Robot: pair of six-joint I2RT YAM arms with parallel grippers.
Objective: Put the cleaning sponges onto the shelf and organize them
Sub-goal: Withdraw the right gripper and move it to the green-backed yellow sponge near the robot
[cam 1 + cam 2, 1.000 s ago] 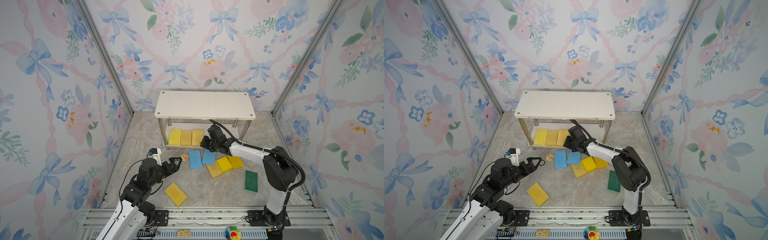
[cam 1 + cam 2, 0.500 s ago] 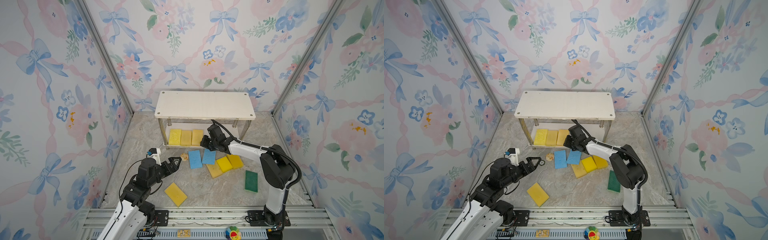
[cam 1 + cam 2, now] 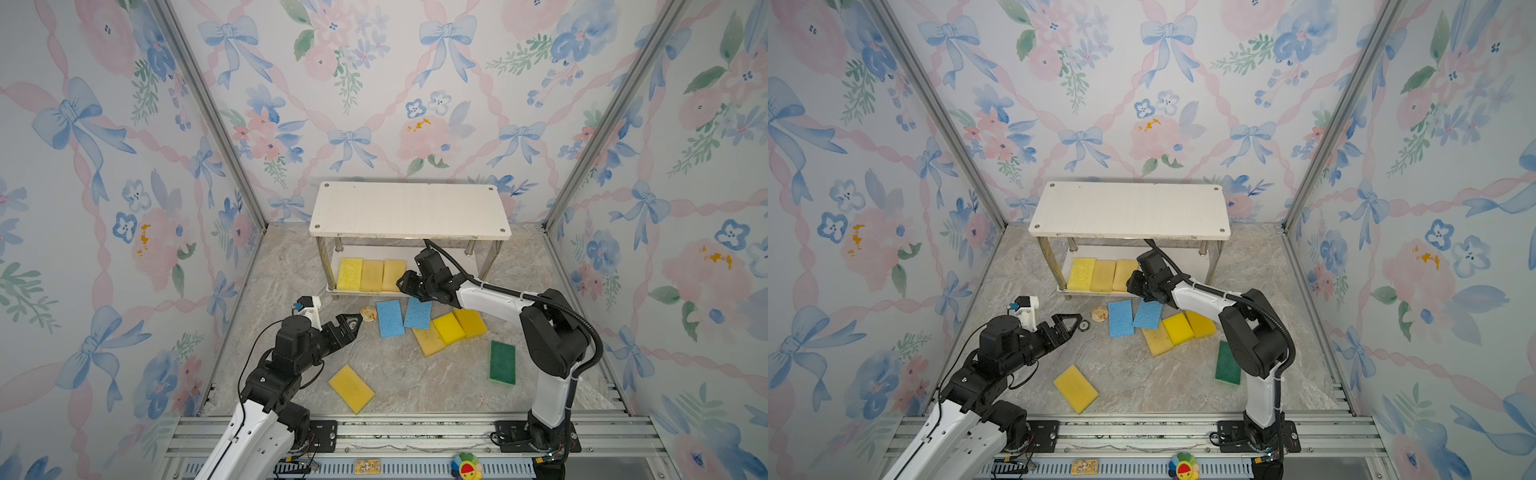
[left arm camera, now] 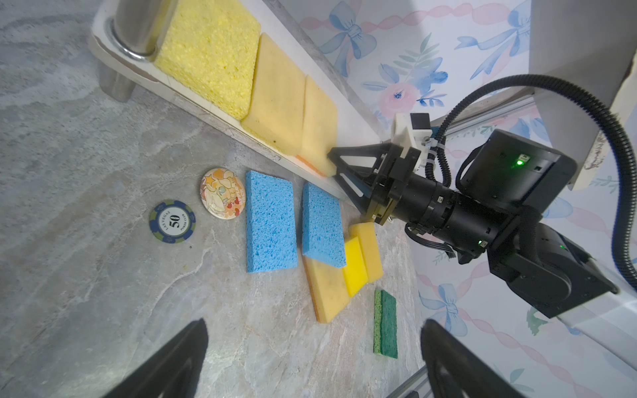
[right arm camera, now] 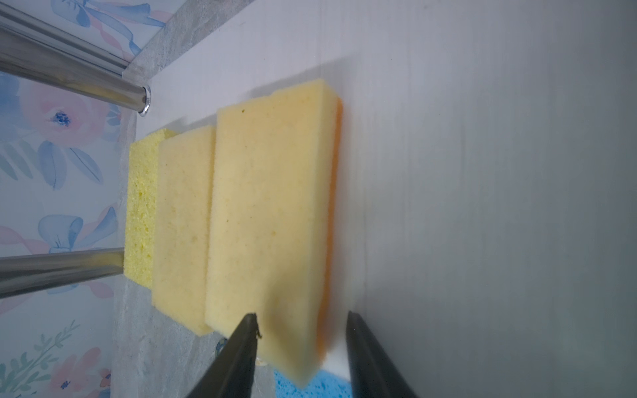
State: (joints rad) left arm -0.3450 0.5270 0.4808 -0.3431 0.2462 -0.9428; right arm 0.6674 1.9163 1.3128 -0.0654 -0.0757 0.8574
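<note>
Pale yellow foam sponge [image 5: 269,213] lies on the white shelf board [image 5: 448,172]; right gripper [image 5: 301,314], jaws parted, should retreat straight; left gripper [image 3: 355,323] gapes wide.

Shelf: low two-tier rack [image 3: 409,210], white boards, shiny silver posts.
Lower board: porous lemon-yellow foam sponge [image 3: 349,273]; smooth pale-yellow foam sponge [image 3: 371,275]; pale-yellow foam sponge with orange underside [image 5: 269,213].
Floor: light-blue rectangular sponge [image 3: 390,318]; dark-green scouring sponge [image 3: 502,362], lighter green side.
Discs: round navy-and-olive poker chip [image 4: 172,221], white centre; round cream-orange cartoon badge [image 4: 222,193].
Walls: pale wallpaper [image 3: 374,104], blue bows, pink ribbons.
</note>
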